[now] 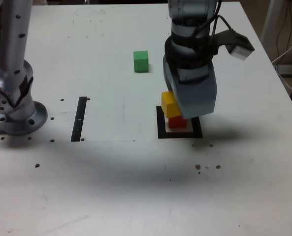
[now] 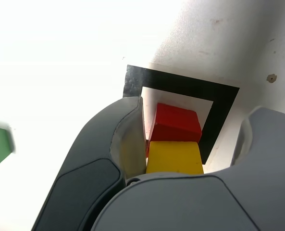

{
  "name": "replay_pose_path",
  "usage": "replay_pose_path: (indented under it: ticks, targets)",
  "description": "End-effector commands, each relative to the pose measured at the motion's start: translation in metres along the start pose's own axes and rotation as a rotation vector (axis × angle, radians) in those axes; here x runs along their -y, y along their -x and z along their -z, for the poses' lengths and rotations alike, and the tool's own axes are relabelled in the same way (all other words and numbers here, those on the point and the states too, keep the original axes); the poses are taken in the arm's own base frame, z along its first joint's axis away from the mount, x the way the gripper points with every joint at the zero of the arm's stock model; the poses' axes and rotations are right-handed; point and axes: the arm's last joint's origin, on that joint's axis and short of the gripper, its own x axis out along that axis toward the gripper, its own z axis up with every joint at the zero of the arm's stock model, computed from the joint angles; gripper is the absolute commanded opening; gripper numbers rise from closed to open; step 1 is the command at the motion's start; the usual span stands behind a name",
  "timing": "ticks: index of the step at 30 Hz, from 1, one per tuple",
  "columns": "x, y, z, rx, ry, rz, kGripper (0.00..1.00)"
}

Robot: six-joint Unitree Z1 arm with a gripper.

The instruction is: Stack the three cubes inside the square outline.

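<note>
Clock directions: exterior view, centred on the square outline (image 1: 161,129), 12 toward the top of the picture.

Gripper (image 2: 192,130): jaws stand open. In the wrist view the yellow cube (image 2: 175,157) lies between them, clearly apart from one finger. Contact with the other finger cannot be told; their edges overlap in the view.

Red cube (image 1: 178,122): within the outline's pale centre. The exterior view shows only part of it, the yellow cube and gripper covering its 12 o'clock side.

Yellow cube: over the red one, partly masked by the gripper in both views. Its underside is hidden, so full seating cannot be confirmed.

Outline: 12 to 1 o'clock stretch covered by the gripper. In the wrist view one side shows whole and two in part; the rest is hidden.

Green cube (image 1: 141,62): on the table (image 1: 111,187), apart, toward 11 o'clock; cut off by the picture edge in the wrist view, where the nearby tabletop is washed out by glare.

Black strip (image 1: 79,119): at 9 o'clock, wholly visible.
</note>
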Motion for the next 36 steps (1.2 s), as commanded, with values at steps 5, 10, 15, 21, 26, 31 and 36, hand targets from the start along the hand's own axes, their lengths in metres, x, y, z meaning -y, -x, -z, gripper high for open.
replay_pose_path:
  ticks: [5,10,15,21,26,31,36]
  targets:
    - [0.003,0.023,0.006,0.003,0.006,-0.038,0.99]
    - [0.001,0.041,0.015,-0.001,0.029,-0.059,0.99]
    - [-0.007,0.051,0.043,-0.008,0.129,-0.06,0.99]
    - [-0.013,0.057,0.083,-0.02,0.275,-0.053,0.99]
    - [-0.01,0.06,0.116,-0.034,0.384,-0.035,0.99]
    - [-0.005,0.061,0.142,-0.049,0.486,-0.017,0.99]
    - [-0.001,0.056,0.163,-0.088,0.648,-0.003,0.99]
